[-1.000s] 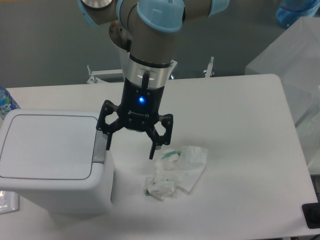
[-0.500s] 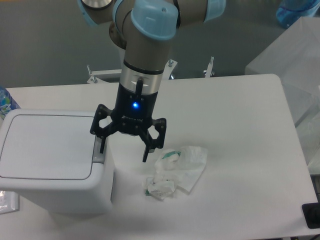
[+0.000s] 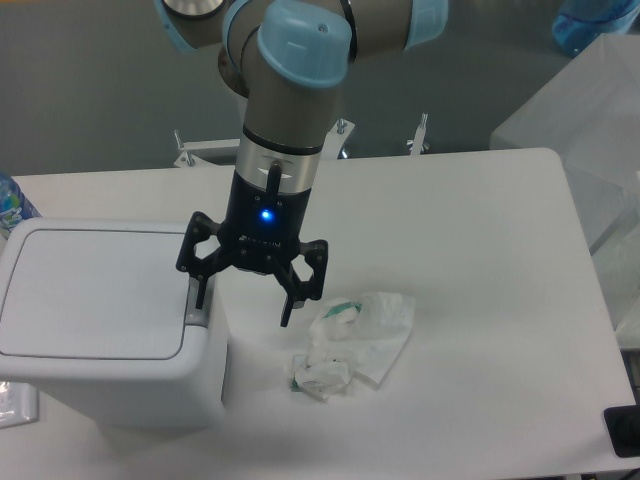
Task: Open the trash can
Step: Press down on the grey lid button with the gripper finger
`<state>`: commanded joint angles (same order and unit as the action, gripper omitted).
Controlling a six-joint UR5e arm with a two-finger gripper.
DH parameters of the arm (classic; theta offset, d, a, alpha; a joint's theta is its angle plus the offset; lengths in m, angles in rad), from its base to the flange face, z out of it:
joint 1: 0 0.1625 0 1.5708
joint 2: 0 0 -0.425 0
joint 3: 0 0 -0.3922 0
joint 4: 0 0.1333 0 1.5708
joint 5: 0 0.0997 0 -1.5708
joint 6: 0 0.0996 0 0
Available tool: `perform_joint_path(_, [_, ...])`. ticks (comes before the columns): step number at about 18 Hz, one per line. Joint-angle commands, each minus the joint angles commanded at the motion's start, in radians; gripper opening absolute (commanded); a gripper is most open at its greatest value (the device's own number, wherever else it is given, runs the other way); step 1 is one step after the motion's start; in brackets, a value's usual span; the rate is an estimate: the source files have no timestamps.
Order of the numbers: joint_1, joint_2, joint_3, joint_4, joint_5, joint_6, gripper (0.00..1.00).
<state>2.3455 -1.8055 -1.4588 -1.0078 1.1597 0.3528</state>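
Claw (image 3: 243, 308) — fingers spread, holding nothing — had crept leftward, one fingertip now over the trash can (image 3: 100, 320)'s latch (image 3: 197, 305) — press seemed imminent.

This looks like a robotics lab or test room, not a home. An industrial robot arm (image 3: 290, 90) with grey tube links and pale blue joint caps hangs over a bare white tabletop (image 3: 470, 230), a blue status light glowing on its wrist. Behind the tabletop lies a plain dark grey floor (image 3: 100, 90), with metal clamps (image 3: 185, 150) fixed at the far edge. Clear plastic sheeting (image 3: 590, 130) covers something at the right. A white trash can (image 3: 100, 320) and crumpled wrappers (image 3: 350, 340) sit there like staged props.
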Motion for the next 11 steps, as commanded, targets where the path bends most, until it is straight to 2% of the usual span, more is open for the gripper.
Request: perform_joint_path(11, [-0.003, -0.005, -0.009, 0.002, 0.003, 0.002, 1.00])
